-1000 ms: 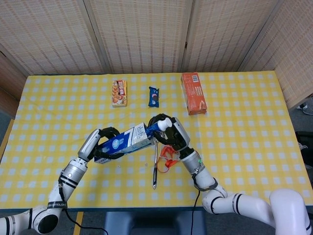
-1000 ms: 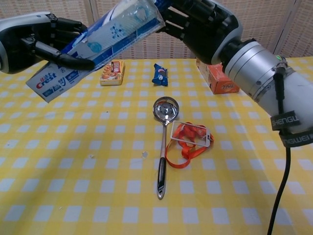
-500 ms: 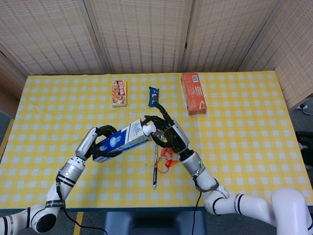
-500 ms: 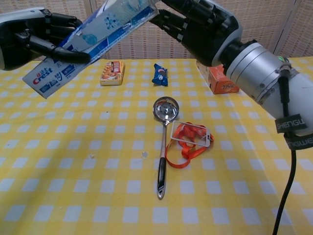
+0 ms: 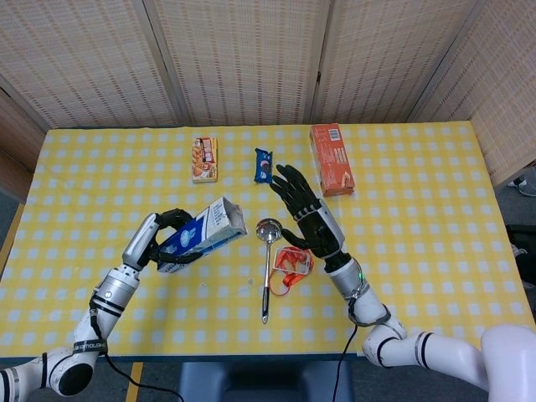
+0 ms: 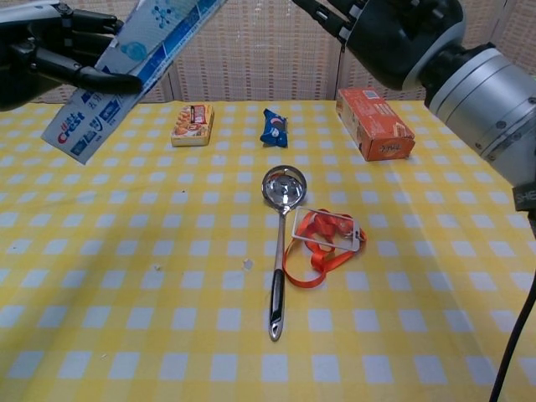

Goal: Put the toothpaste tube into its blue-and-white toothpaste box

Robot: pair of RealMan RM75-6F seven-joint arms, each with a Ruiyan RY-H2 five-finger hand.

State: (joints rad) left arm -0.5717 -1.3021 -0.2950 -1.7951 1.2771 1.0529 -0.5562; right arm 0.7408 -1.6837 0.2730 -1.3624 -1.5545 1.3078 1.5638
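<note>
My left hand (image 5: 162,241) grips the lower end of the blue-and-white toothpaste box (image 5: 203,235), held tilted above the table with its open end up and to the right. The chest view shows the same box (image 6: 126,65) slanting up from my left hand (image 6: 52,52), the Crest print at its low end. I see no toothpaste tube outside the box; the box's inside is hidden. My right hand (image 5: 306,214) hovers to the right of the box, apart from it, fingers spread and holding nothing; it fills the top right of the chest view (image 6: 400,27).
On the yellow checked tablecloth lie a steel ladle (image 5: 267,266), a red lanyard with a card (image 5: 289,265), an orange box (image 5: 331,159), a snack pack (image 5: 204,159) and a small blue packet (image 5: 263,165). A folding screen stands behind the table.
My right hand has left the box's open end, drawn back to the right and spread open. The white tube end that showed there is gone from sight. The left hand carried the box leftward.
</note>
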